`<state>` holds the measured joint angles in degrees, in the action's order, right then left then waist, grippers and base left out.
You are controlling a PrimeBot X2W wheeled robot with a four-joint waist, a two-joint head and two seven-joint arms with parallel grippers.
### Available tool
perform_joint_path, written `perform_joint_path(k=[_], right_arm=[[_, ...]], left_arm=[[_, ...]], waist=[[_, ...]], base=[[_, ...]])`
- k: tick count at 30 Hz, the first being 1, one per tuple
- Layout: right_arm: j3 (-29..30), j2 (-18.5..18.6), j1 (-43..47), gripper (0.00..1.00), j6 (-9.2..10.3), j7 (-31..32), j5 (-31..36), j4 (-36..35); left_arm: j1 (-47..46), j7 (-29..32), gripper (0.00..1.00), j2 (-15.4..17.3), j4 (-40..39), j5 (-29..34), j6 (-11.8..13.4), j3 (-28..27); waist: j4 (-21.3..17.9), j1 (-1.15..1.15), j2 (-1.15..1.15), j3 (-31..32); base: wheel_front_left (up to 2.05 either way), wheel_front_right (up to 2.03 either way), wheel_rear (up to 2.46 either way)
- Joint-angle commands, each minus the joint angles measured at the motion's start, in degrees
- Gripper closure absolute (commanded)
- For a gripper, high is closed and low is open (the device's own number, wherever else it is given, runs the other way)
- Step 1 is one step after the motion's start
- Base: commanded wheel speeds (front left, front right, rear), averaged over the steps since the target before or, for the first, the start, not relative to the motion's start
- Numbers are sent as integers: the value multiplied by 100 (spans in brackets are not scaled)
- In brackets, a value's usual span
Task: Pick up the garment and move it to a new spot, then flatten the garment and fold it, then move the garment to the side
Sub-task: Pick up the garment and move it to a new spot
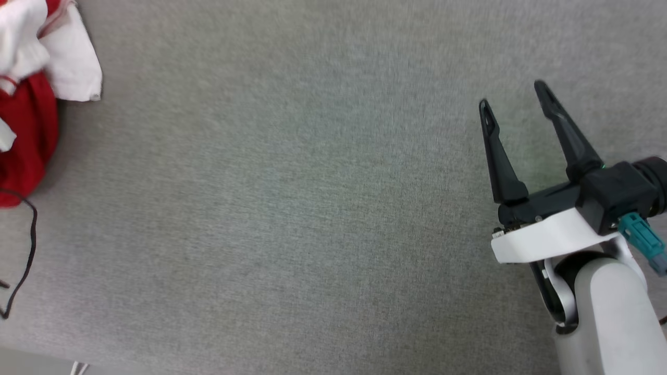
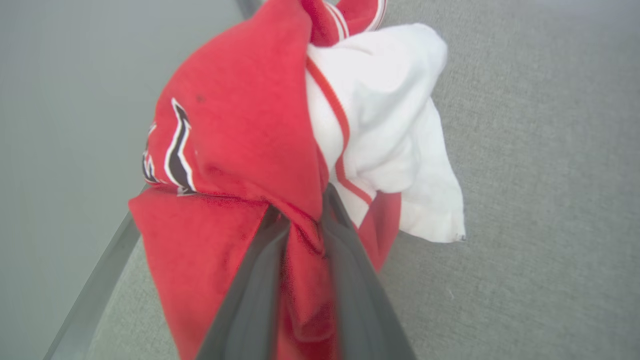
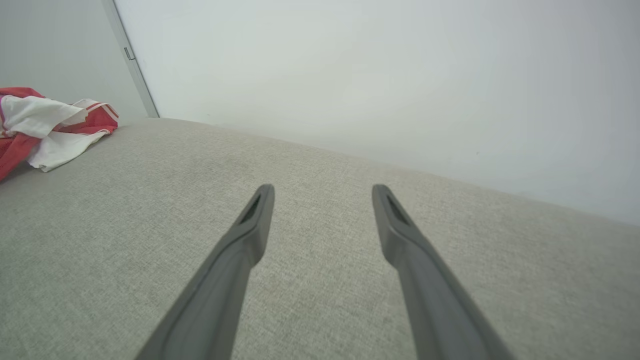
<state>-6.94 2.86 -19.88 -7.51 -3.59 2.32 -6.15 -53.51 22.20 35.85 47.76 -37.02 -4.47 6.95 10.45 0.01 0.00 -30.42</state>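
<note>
The garment is a crumpled red and white heap at the far left edge of the head view, on the grey cloth surface. In the left wrist view my left gripper is shut on a bunched red fold of the garment, with a white sleeve spilling to the right and black white-outlined lettering at the left. My right gripper hovers open and holds nothing at the right, far from the cloth. The right wrist view has the right gripper open over bare surface, and the garment far off at the left.
A thin black cable hangs in a loop below the garment at the left edge. The surface's near edge runs along the bottom left. A metal rim borders the surface beside the garment. A pale wall rises behind.
</note>
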Motion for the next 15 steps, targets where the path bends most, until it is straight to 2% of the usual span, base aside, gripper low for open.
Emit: perform_joint_path(k=[1, 9, 15], right_arm=[[19, 4, 108, 0, 4, -46, -62, 57], [150, 4, 514, 0, 3, -139, -332, 313], [336, 3, 911, 0, 4, -129, -519, 380]], left_arm=[[-103, -287, 100, -1, -33, 85, -10, 28], [-242, -1875, 100, -170, -152, 557, 49, 231], [-144, -2830, 100, -510, -368, 774, 202, 356]], waist=[[54, -1, 0, 408], [-32, -1, 0, 1405], [-267, -1, 0, 2067]], base=[[0, 0, 0], [0, 0, 0], [0, 0, 0]])
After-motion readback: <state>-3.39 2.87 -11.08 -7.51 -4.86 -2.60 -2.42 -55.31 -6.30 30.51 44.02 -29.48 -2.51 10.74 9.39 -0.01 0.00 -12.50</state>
